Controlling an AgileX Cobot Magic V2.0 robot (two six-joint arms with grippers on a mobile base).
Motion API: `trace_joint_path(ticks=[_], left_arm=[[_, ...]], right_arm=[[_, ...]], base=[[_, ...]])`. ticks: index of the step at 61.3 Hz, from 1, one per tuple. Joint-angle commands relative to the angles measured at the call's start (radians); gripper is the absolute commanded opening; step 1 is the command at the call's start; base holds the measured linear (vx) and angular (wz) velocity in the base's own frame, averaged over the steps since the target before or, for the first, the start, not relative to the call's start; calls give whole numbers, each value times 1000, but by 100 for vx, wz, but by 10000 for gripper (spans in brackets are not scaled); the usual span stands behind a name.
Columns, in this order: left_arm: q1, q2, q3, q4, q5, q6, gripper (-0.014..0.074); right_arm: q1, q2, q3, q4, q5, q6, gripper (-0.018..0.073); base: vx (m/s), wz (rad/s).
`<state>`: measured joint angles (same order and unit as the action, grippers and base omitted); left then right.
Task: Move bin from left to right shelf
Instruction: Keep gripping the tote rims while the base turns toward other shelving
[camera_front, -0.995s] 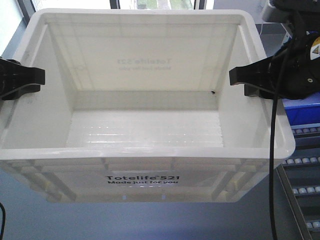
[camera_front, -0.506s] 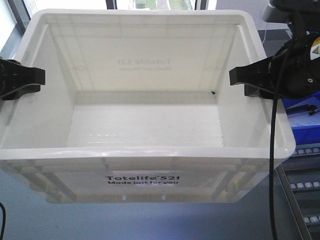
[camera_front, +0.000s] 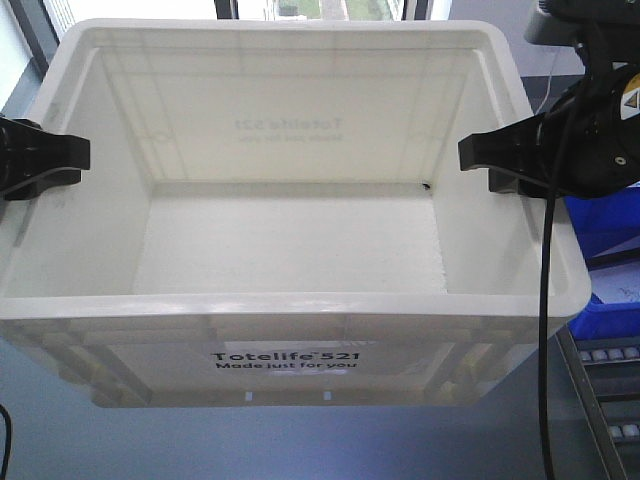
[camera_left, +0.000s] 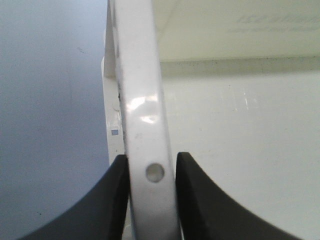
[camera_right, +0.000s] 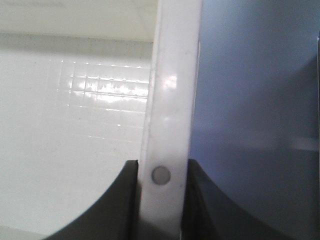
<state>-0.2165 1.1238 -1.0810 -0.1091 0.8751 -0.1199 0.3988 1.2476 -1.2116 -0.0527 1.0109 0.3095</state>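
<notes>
left tool (camera_left: 151, 175) and right tool (camera_right: 161, 175) each clamp a side rim of the large white plastic bin (camera_front: 290, 305); best to carry it level, both sides at same speed

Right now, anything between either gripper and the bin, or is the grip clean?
Nothing visible. The left gripper and right gripper are each shut directly on the rim of the bin, one finger inside the wall and one outside. Neither wrist view shows a gap or a foreign object.
</notes>
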Motion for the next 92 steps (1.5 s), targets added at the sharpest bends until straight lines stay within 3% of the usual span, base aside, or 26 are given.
trace_joint_path(ticks=[1,60,92], left_arm=[[0,-41,-44,-2,-101,35,109],[0,-41,-44,-2,-101,35,109],[0,-41,-44,-2,-101,35,109]], right_arm=[[-10,-36,-39,-74,-99,-33,1],[-10,-36,-39,-74,-99,-33,1],[-10,-36,-39,-74,-99,-33,1]], base=[[25,6],[25,0],[12,27]])
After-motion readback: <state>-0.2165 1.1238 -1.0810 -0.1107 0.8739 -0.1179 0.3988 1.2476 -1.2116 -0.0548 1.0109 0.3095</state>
